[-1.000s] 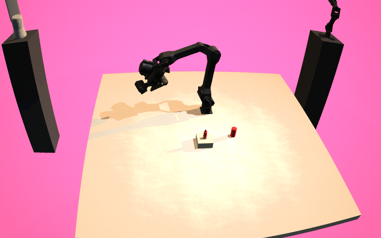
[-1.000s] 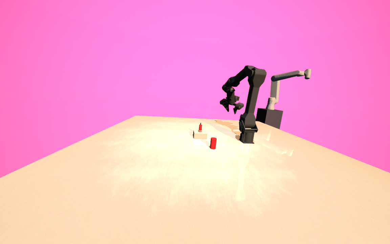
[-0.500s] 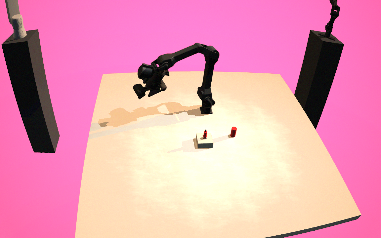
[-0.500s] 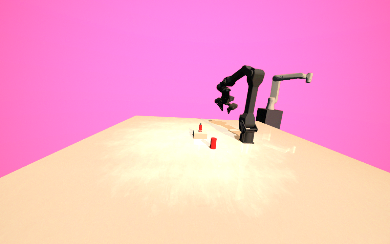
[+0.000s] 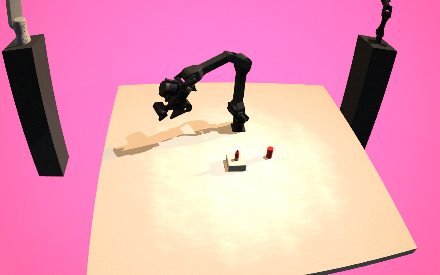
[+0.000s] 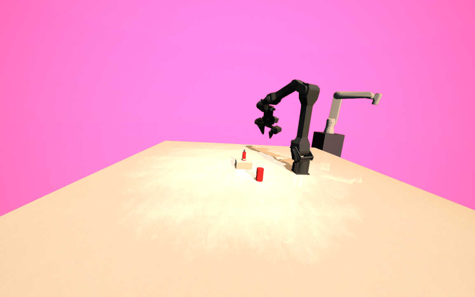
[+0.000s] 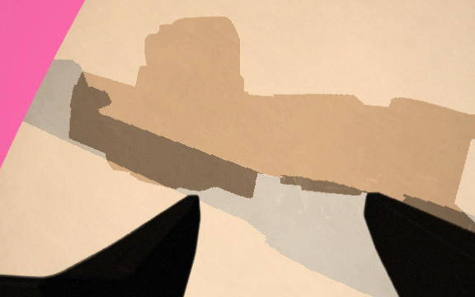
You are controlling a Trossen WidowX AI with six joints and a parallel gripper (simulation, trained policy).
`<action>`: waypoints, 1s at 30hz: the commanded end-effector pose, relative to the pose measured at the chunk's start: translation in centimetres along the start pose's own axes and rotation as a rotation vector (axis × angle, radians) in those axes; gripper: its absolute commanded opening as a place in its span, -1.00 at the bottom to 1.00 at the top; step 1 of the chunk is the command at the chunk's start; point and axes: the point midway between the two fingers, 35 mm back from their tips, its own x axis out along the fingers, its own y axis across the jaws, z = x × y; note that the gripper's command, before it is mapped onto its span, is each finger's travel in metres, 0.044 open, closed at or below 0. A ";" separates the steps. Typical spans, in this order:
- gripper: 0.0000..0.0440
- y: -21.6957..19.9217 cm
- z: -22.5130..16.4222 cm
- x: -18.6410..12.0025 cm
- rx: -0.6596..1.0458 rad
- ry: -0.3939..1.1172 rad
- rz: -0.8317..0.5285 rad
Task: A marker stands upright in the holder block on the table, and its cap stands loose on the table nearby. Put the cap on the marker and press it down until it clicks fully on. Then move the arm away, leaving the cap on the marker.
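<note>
- Marker [image 5: 236,155] [image 6: 244,155]: red body, dark tip pointing up, pale ring at its foot; it stands upright in the holder block [image 5: 236,167] [image 6: 244,164], whose top is pale, on the worktop [image 5: 249,219] [image 6: 231,221] [image 7: 345,49].
- Cap [image 5: 269,152] [image 6: 259,174]: a plain red cylinder, wider than the marker, upright on the worktop, apart from the block.
- Count: one marker, one cap, one block.
- Black arm [image 5: 239,85] [image 6: 304,118]: raised and bent over at the elbow, its hand [image 5: 166,118] [image 6: 266,135] [image 7: 282,205] angled downward above the worktop, well apart from marker and cap.
- Hand's fingers: apart, with nothing between them.

Black arm arched, open hand [image 5: 166,118] [image 6: 266,135] [image 7: 282,205] angled downward
</note>
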 end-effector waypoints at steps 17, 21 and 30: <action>0.40 3.4 -6.0 -1.6 0.029 0.090 0.075; 0.40 3.9 -7.4 -2.0 0.032 0.110 0.085; 0.40 4.4 -10.6 -3.0 0.034 0.158 0.093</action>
